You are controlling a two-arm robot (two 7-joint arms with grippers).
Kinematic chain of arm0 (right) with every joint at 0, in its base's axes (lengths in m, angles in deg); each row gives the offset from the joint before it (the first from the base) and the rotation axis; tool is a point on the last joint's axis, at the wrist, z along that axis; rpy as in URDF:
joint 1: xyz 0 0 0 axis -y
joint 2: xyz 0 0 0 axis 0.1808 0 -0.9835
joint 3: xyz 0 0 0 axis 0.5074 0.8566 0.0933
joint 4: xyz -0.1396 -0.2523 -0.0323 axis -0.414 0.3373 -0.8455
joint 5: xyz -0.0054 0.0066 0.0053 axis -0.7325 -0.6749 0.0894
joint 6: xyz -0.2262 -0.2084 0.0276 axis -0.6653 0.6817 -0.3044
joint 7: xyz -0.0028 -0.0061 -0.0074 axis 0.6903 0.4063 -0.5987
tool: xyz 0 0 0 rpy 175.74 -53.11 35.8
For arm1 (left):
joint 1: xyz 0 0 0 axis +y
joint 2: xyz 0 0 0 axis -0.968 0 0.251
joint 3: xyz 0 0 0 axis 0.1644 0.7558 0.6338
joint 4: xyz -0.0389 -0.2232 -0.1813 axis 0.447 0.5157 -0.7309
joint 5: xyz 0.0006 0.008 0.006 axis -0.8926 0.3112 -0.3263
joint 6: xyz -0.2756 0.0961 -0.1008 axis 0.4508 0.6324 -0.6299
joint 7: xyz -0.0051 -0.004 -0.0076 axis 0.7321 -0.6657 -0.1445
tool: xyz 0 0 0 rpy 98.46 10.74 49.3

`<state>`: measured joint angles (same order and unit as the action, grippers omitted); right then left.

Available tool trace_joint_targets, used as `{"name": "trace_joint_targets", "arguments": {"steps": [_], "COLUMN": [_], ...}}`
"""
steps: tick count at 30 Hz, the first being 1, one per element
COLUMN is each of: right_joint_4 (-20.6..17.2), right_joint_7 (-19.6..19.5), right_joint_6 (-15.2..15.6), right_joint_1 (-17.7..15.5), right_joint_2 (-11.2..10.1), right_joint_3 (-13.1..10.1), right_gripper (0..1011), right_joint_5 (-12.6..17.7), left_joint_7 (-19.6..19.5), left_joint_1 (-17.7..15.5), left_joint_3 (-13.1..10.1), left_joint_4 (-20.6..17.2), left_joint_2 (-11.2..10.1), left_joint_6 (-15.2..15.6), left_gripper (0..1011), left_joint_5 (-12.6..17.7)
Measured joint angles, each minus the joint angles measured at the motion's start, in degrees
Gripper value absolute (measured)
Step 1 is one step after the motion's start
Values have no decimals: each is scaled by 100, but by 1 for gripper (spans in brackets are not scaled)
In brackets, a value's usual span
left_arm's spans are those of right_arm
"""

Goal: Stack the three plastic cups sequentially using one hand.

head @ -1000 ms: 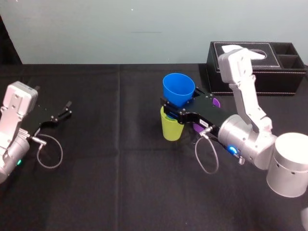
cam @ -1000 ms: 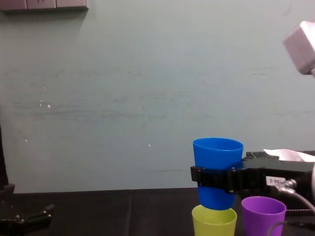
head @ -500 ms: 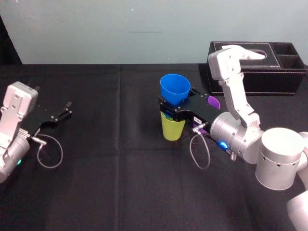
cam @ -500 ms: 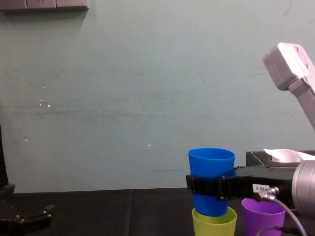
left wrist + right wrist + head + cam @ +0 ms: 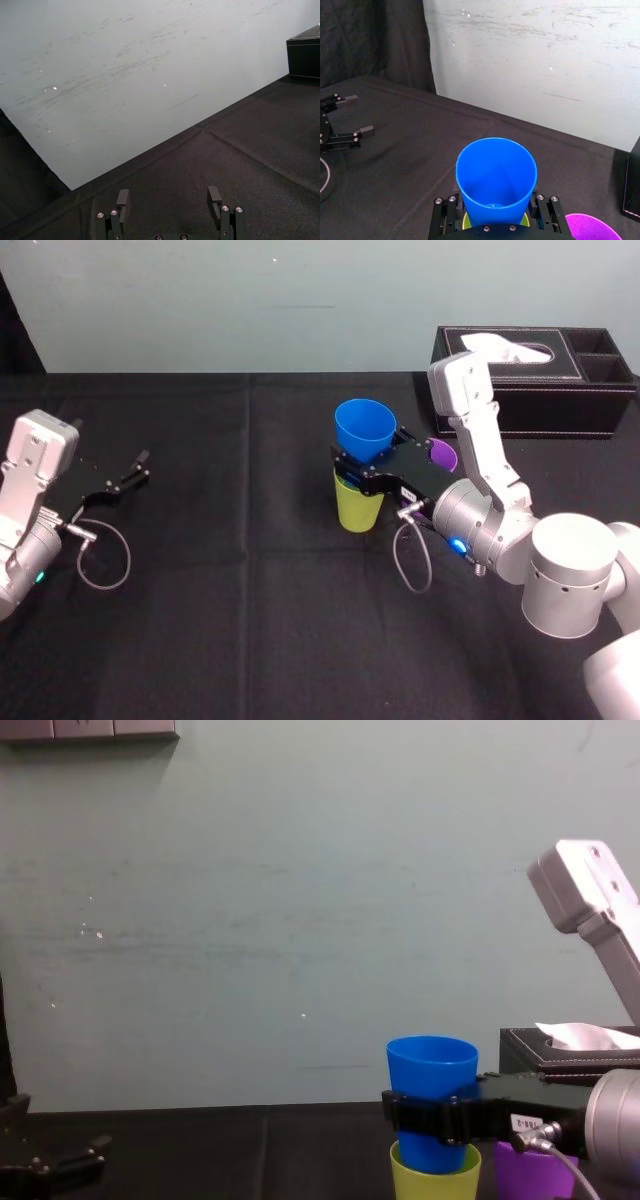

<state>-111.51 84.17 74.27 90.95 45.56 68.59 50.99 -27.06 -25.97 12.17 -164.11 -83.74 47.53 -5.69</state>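
My right gripper is shut on the blue cup, one finger on each side of it. The blue cup stands upright with its base sunk into the mouth of the yellow-green cup, which stands on the black table. From the chest, the blue cup rises out of the yellow-green cup. The purple cup stands just right of them, partly behind my right arm. In the right wrist view the blue cup sits between the fingers, above the yellow-green rim. My left gripper rests open at the far left.
A black tissue box with white tissue stands at the back right, behind the purple cup. The black cloth table stretches wide between the two arms. A pale wall backs the table. A loose cable hangs by my left wrist.
My right gripper has lowered the blue cup, so its base now sits inside the yellow-green cup. The right arm's upper link swung left. The left arm has not moved.
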Motion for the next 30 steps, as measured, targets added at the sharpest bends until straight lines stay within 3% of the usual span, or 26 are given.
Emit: {"name": "trace_joint_targets", "arguments": {"steps": [14, 25, 30], "right_joint_4": [81, 63, 60], "right_joint_7": [27, 27, 27], "right_joint_6": [-10, -6, -4], "right_joint_1": [-14, -18, -18], "right_joint_2": [25, 21, 19], "right_joint_3": [-8, -7, -7], "right_gripper": [712, 980, 1003], "right_joint_5": [-43, -39, -38], "left_joint_7": [0, 0, 0], "left_joint_1": [0, 0, 0], "left_joint_3": [0, 0, 0], "left_joint_4": [0, 0, 0], "left_joint_2": [0, 0, 0], "left_joint_6": [0, 0, 0], "left_gripper": [1012, 1011, 1011], "left_joint_5": [0, 0, 0]}}
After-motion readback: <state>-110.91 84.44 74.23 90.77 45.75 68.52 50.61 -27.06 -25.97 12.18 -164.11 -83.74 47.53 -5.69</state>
